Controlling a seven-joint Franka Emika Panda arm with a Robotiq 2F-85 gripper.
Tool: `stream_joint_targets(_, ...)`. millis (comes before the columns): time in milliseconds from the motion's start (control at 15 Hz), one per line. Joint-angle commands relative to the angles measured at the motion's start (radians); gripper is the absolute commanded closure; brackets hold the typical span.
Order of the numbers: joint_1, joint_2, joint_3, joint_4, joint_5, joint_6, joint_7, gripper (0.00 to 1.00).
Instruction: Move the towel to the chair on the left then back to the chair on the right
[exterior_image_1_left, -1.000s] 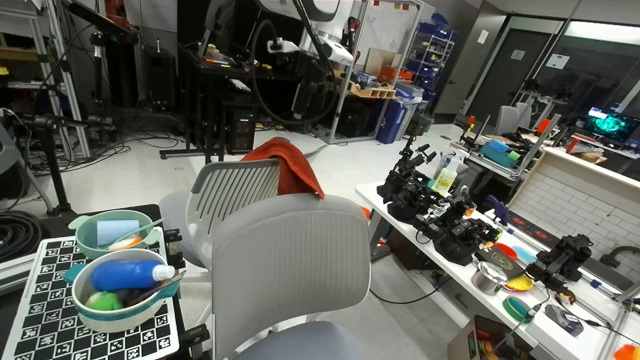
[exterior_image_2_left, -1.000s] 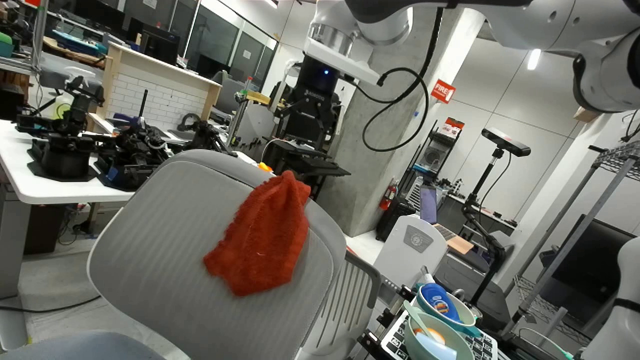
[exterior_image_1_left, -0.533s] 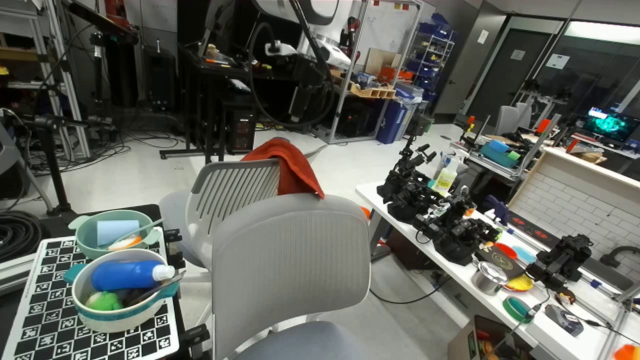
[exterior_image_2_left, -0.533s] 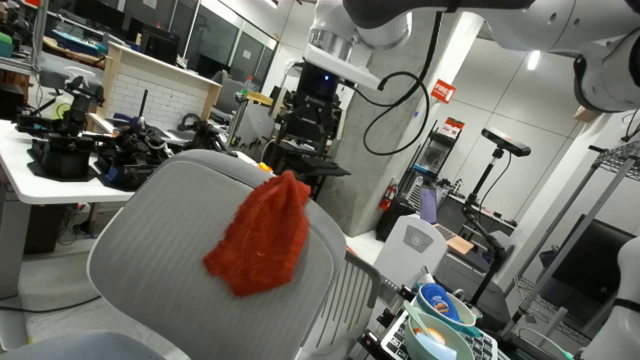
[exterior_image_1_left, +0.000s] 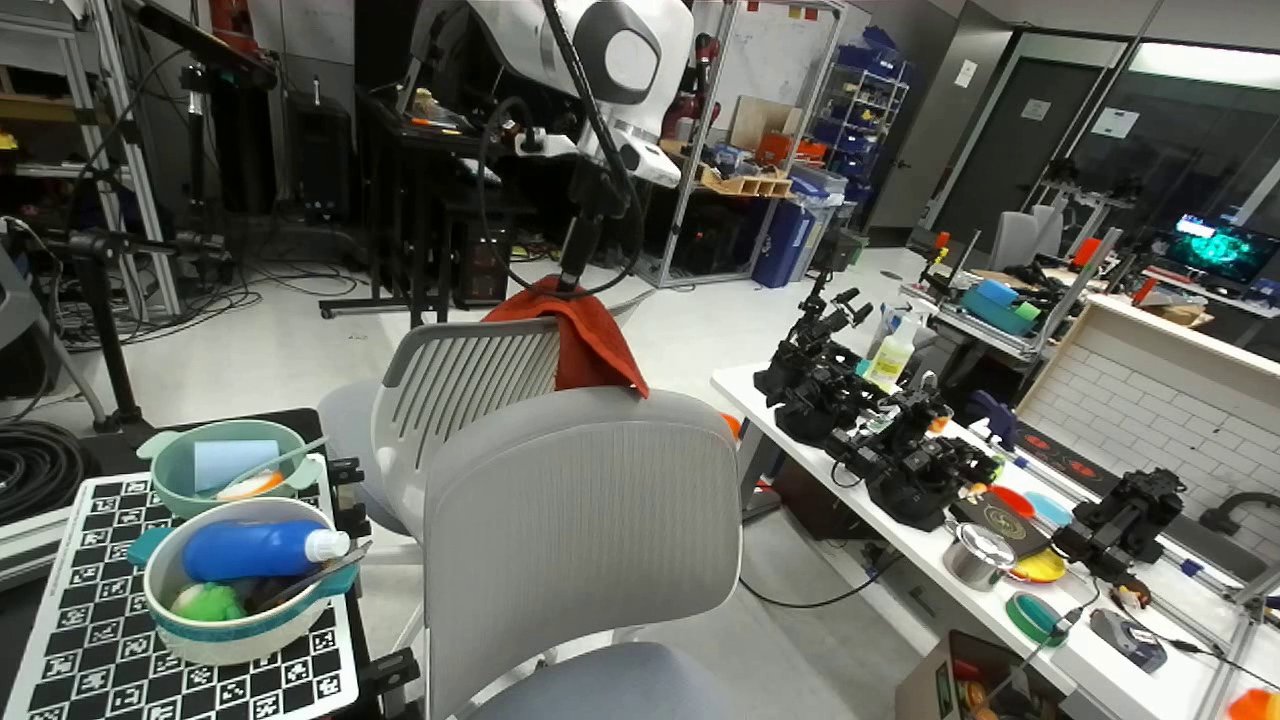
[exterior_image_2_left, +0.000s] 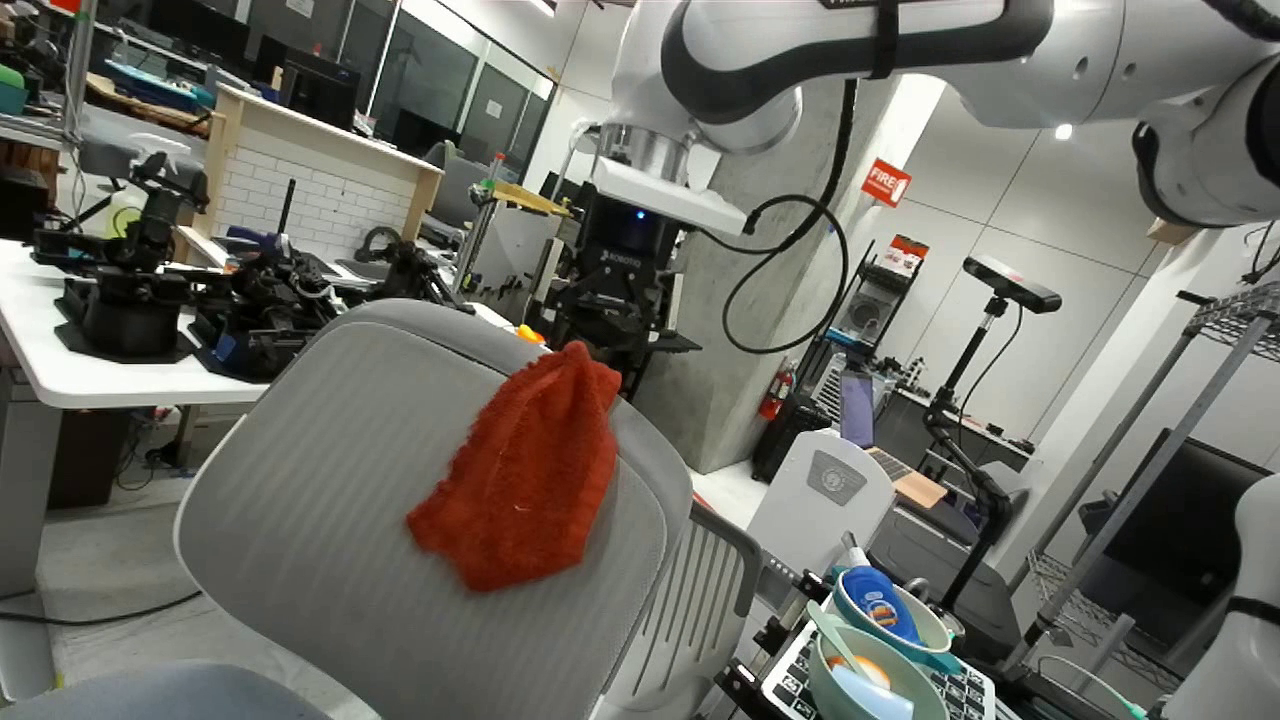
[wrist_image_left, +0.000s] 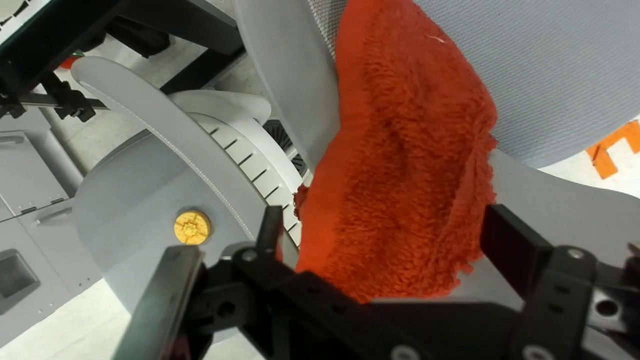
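Observation:
The red-orange towel hangs over the top of a grey chair's backrest; it shows in both exterior views (exterior_image_1_left: 600, 340) (exterior_image_2_left: 530, 480) and in the wrist view (wrist_image_left: 400, 165). That towel-bearing chair (exterior_image_2_left: 330, 480) has a mesh front and a slatted back (exterior_image_1_left: 490, 390). A bare grey chair (exterior_image_1_left: 585, 510) stands back to back with it; its slatted back (exterior_image_2_left: 690, 600) also shows. My gripper (wrist_image_left: 385, 225) is open, with its fingers apart on either side of the towel. In the exterior views the gripper (exterior_image_1_left: 572, 275) (exterior_image_2_left: 608, 325) is at the backrest's top edge; contact cannot be told.
Bowls (exterior_image_1_left: 235, 630) (exterior_image_2_left: 875, 650) with a blue bottle and utensils sit on a checkered board beside the chairs. A white table (exterior_image_1_left: 740, 385) holds black robot arms (exterior_image_1_left: 830, 390). A yellow round object (wrist_image_left: 192, 227) lies on the bare chair's seat. A cable loops beside the gripper.
The arm and gripper have moved down to the towel on the backrest, shifting slightly left in exterior view 1. The towel and both chairs have not moved.

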Motion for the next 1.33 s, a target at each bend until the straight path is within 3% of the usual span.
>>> stream_joint_targets(0, -0.004, 0.019, 0.001, -0.004, -0.004, 0.028, 0.003, 0.21)
stream_joint_targets(600, -0.02, 0.033, -0.01, 0.006, -0.002, 0.036, -0.014, 0.85)
stream_joint_targets(733, -0.027, 0.031, -0.011, 0.007, 0.0, 0.037, -0.018, 0.88)
stream_joint_targets(867, -0.035, 0.028, -0.013, 0.013, 0.002, 0.034, -0.022, 1.0)
stream_joint_targets(1267, -0.065, 0.002, -0.013, 0.036, 0.017, 0.016, -0.04, 0.97)
